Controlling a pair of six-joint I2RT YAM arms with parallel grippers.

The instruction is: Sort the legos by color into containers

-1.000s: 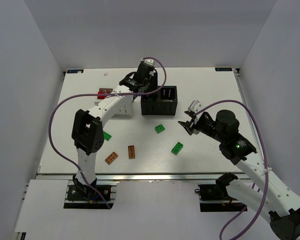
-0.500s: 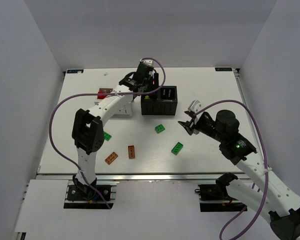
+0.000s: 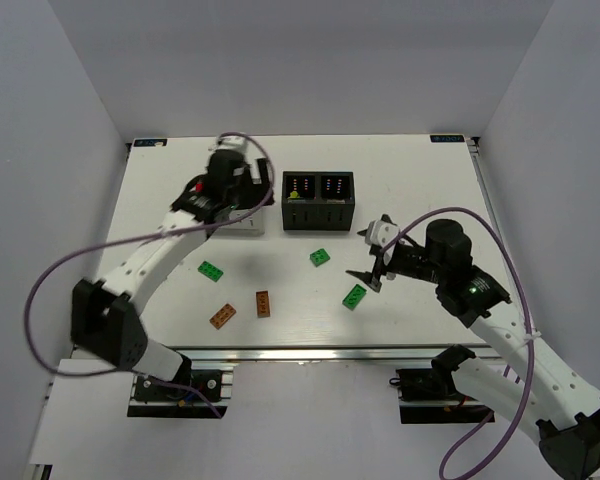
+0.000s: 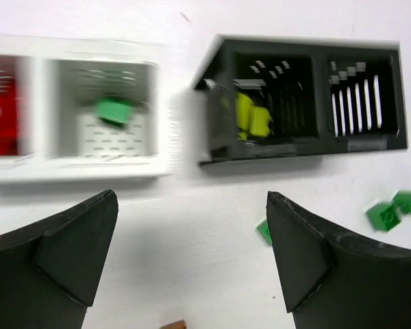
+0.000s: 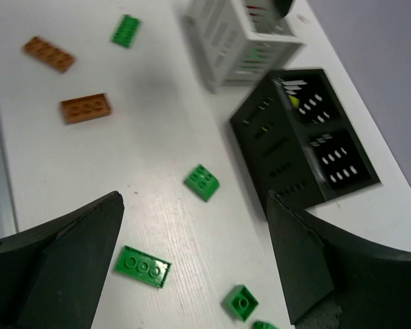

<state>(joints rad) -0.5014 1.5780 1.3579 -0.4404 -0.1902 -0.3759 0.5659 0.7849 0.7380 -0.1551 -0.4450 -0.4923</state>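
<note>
Swinging back from the black box (image 3: 318, 215), the left end effector (image 4: 192, 199) now hangs near the white box (image 4: 75, 168), jaws wide and empty. A yellow-green brick (image 4: 252, 118) lies in the black box's left compartment, so that drop looks done. The right end effector (image 3: 365, 255) has also spread wide, empty, and dipped toward a green brick (image 3: 355, 296) on the worktop (image 3: 420, 170). Four more green ones and two brown bricks (image 3: 263, 303) lie loose.
</note>
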